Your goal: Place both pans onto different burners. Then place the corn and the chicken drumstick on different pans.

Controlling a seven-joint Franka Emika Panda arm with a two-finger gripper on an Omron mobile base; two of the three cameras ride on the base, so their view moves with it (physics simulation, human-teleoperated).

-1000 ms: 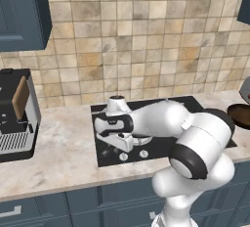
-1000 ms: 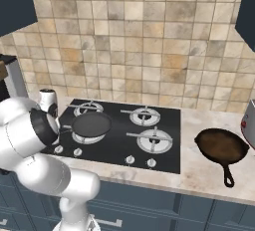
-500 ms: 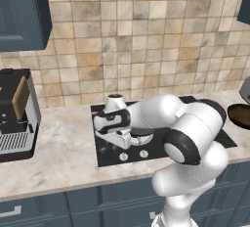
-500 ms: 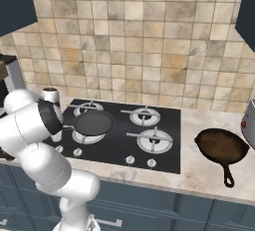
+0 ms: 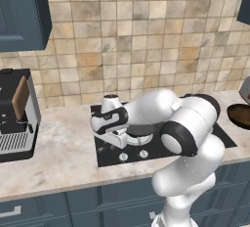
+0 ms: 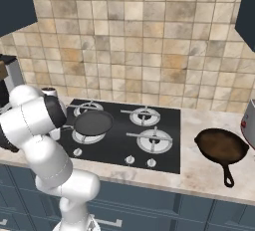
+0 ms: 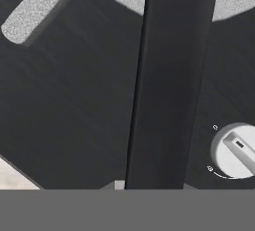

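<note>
The dark grey-black pan [image 6: 93, 123] lies over the front-left burner [image 6: 82, 137] of the black cooktop [image 6: 167, 160]; I cannot tell whether it rests on the grate. Its long black handle [image 7: 169, 85] runs up the middle of the hand view. My gripper [image 5: 118, 139] is shut on that handle at the cooktop's left front. The reddish-brown pan [image 6: 221, 146] sits on the counter right of the cooktop, handle toward the front. The two back burners [image 6: 145, 115] and the front-right burner [image 6: 153, 139] are bare. The corn and the chicken drumstick are out of view.
A coffee machine [image 5: 14, 118] stands on the counter to the left. The small pale shape seen by the cooktop's back-left corner is part of my arm. A grey appliance [image 6: 249, 123] is at the far right. Knobs [image 6: 129, 160] line the cooktop's front; one knob [image 7: 236, 150] lies right of the handle.
My elbow has swung slightly left and the hand has crept a little left with the handle. The dark pan stays over the front-left burner; the reddish-brown pan has not moved.
</note>
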